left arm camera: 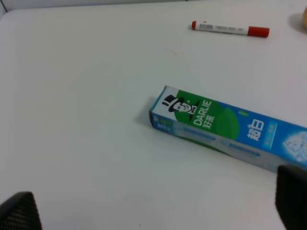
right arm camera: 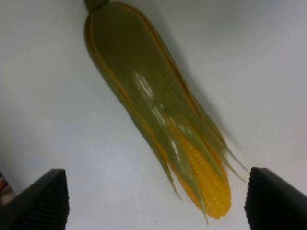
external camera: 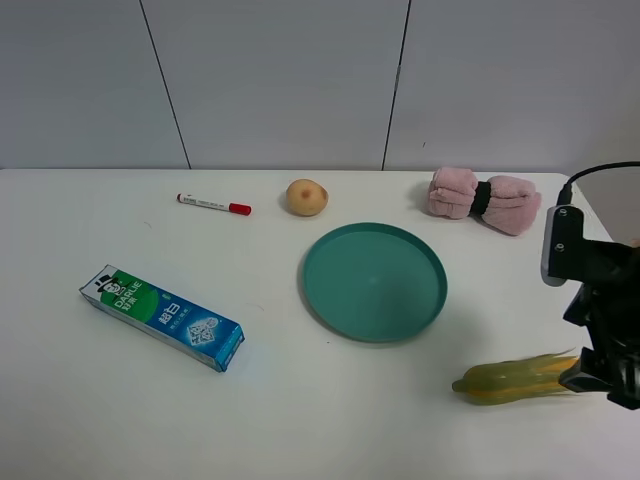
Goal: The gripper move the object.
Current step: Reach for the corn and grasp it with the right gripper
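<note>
The toy corn cob [external camera: 515, 378] lies on the white table at the front right, its green husk end pointing left toward the middle. In the right wrist view the corn [right arm camera: 158, 110] is close below the camera, with its yellow kernel end between the fingers. My right gripper [external camera: 590, 375] is at that yellow end, and its black fingers [right arm camera: 43, 199] stand wide apart on either side, open and not touching it. My left gripper [left arm camera: 156, 206] is open and empty above the table near the toothpaste box; it is out of the exterior view.
A teal plate [external camera: 318, 300] sits mid-table, left of the corn. A toothpaste box [external camera: 162, 316] lies front left, also in the left wrist view [left arm camera: 230, 132]. A red-capped marker [external camera: 213, 204], a tan ball [external camera: 306, 197] and a pink rolled towel [external camera: 484, 199] lie along the back.
</note>
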You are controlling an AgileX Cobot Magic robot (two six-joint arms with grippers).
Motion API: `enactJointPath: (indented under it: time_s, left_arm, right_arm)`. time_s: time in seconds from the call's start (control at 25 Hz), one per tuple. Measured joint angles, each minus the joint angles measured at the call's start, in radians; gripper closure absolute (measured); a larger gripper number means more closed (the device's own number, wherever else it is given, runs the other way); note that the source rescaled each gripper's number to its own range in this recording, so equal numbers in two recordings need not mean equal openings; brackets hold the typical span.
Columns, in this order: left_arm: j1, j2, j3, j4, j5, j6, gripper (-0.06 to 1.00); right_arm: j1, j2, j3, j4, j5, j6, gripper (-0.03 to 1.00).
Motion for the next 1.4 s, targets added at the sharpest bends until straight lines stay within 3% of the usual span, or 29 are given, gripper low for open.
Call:
enactJointPath:
  time_s: [0.2,0.28,0.76,1.04,1.4]
  left_arm:
    - [0.000,0.000,0.000,0.000,0.000,0.000,-0.06]
    - [0.000,0.000,0.000,0.000,0.000,0.000,-0.06]
    - [0.000,0.000,0.000,0.000,0.000,0.000,-0.06]
    - [0.000,0.000,0.000,0.001,0.000,0.000,-0.06]
    - [0.000,0.000,0.000,0.001,0.000,0.000,-0.06]
  right_arm:
    - [0.018,0.052,0.000,0.007,-0.057,-0.008,0.15]
    - [0.033,0.088,0.000,0.007,-0.061,-0.008,0.10]
    - [0.041,0.366,0.000,-0.062,-0.202,-0.145,0.09]
    - [0.041,0.410,0.112,-0.182,-0.375,-0.160,0.09]
    - [0.041,0.409,0.214,-0.204,-0.582,-0.180,0.09]
